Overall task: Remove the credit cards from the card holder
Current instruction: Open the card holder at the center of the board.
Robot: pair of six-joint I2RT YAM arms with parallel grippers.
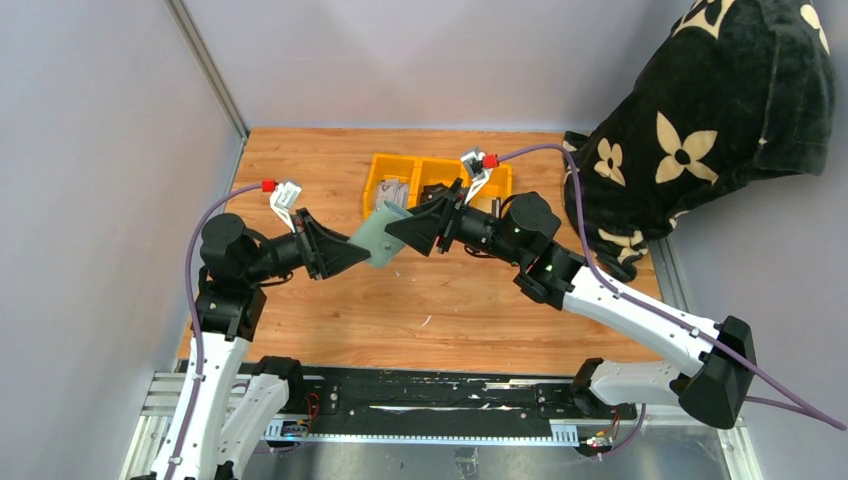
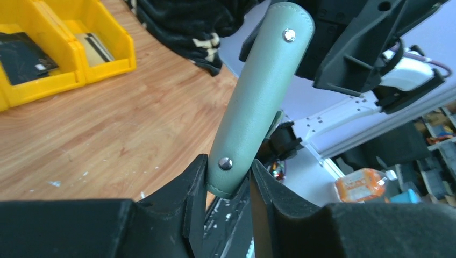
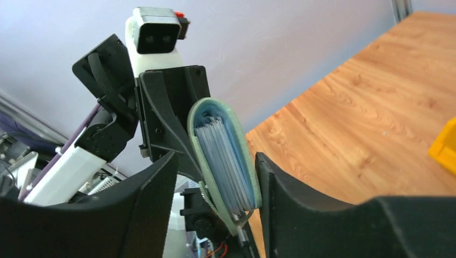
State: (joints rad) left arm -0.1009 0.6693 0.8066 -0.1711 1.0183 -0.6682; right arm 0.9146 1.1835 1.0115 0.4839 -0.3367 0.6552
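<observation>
The sage-green card holder (image 1: 380, 235) hangs in the air between both grippers, above the wooden table. My left gripper (image 1: 362, 253) is shut on one end of it; the left wrist view shows its snap-studded back (image 2: 258, 102) pinched between my fingers (image 2: 228, 164). My right gripper (image 1: 397, 228) is open around the other end. In the right wrist view the holder (image 3: 200, 145) stands between the fingers (image 3: 215, 156), touching the right one, with a gap to the left one. A stack of grey-blue credit cards (image 3: 223, 161) shows inside it. More cards (image 1: 393, 190) lie in the yellow bin.
A yellow three-compartment bin (image 1: 375, 170) stands at the back of the table, also in the left wrist view (image 2: 107, 67). A black flower-print cloth (image 1: 720, 100) lies at the right. Grey walls close the left and back sides.
</observation>
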